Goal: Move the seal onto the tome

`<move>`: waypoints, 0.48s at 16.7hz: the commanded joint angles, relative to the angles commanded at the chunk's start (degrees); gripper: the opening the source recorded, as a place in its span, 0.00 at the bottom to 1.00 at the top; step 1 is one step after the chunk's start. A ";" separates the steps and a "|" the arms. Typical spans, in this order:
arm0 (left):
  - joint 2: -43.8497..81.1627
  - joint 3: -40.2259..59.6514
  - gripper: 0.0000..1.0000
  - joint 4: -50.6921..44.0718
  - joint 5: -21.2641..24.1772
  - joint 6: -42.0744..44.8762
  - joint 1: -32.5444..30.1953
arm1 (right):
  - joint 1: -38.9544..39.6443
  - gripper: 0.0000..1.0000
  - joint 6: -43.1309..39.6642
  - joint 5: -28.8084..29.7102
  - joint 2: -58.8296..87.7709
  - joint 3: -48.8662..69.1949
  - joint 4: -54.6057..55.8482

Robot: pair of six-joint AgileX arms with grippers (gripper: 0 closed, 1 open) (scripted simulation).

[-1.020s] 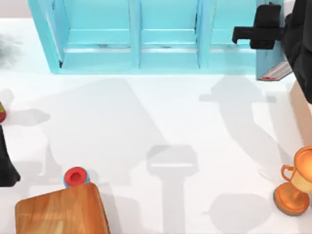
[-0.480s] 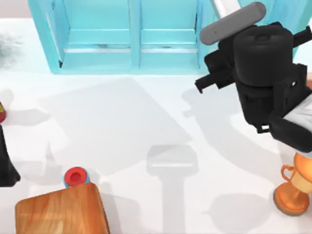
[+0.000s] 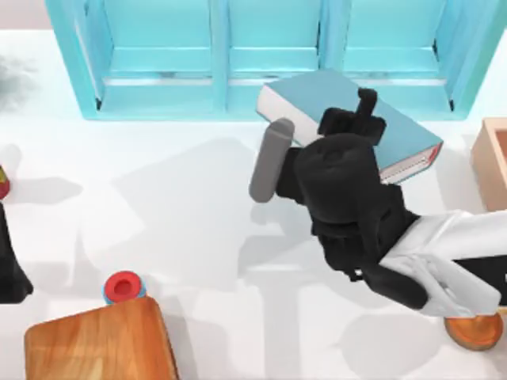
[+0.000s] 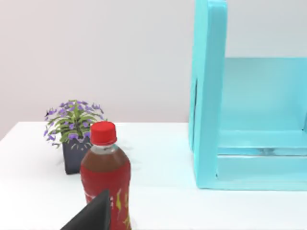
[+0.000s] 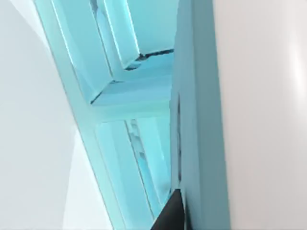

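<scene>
The tome (image 3: 400, 127), a thick teal-blue book with white page edges, is held at an angle in my right gripper by the front of the shelf unit, right of centre. My right arm reaches across the middle of the table from the right, and its black gripper (image 3: 360, 111) holds the tome. The arm covers part of the cover. The seal is hidden. My left gripper (image 3: 9, 273) stays parked at the table's left edge.
A teal-blue shelf unit (image 3: 222, 55) spans the back. A wooden board (image 3: 99, 344) and a small red disc with a blue rim (image 3: 123, 286) sit front left. A trophy base (image 3: 474, 331) peeks out front right. A red-capped bottle (image 4: 105, 177) and potted plant (image 4: 72, 129) stand far left.
My right arm has swung from the back right corner to over the table's middle. The tome, earlier only a corner at the back right, now shows held in my right gripper by the front of the shelf.
</scene>
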 joint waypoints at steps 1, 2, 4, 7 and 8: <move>0.00 0.00 1.00 0.00 0.00 0.00 0.00 | 0.62 0.00 -3.54 0.37 1.15 -0.48 1.36; 0.00 0.00 1.00 0.00 0.00 0.00 0.00 | 1.13 0.00 -6.41 0.65 2.07 -0.92 2.53; 0.00 0.00 1.00 0.00 0.00 0.00 0.00 | 1.82 0.00 -10.41 1.02 3.28 -1.62 4.25; 0.00 0.00 1.00 0.00 0.00 0.00 0.00 | 2.08 0.00 -12.02 1.14 3.71 -1.95 4.98; 0.00 0.00 1.00 0.00 0.00 0.00 0.00 | 2.08 0.00 -12.02 1.14 3.71 -1.95 4.98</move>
